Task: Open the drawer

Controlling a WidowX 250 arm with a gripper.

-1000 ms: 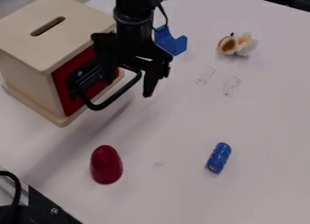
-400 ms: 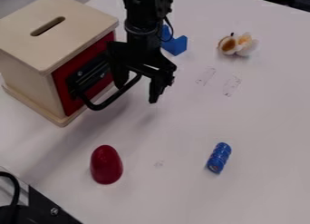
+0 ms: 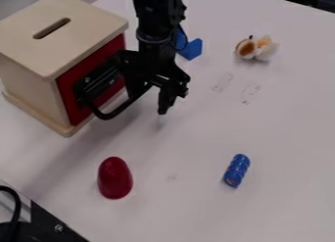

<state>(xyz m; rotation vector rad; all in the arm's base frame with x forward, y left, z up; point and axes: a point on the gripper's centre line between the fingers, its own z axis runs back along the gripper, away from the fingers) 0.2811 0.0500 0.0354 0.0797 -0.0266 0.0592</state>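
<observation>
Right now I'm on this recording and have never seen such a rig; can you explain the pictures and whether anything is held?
The machine is a black robot arm, coming in from the top edge. All three pictures come from one fixed camera looking down at a slant; the third is the present moment.

On the white table stands a wooden box with a red front and a black handle. The jaws stand apart at the handle; I can't tell whether they touch it, and nothing looks clamped.

Around lie a red rounded object, a blue cylinder, a blue block and a white-and-brown object.
</observation>
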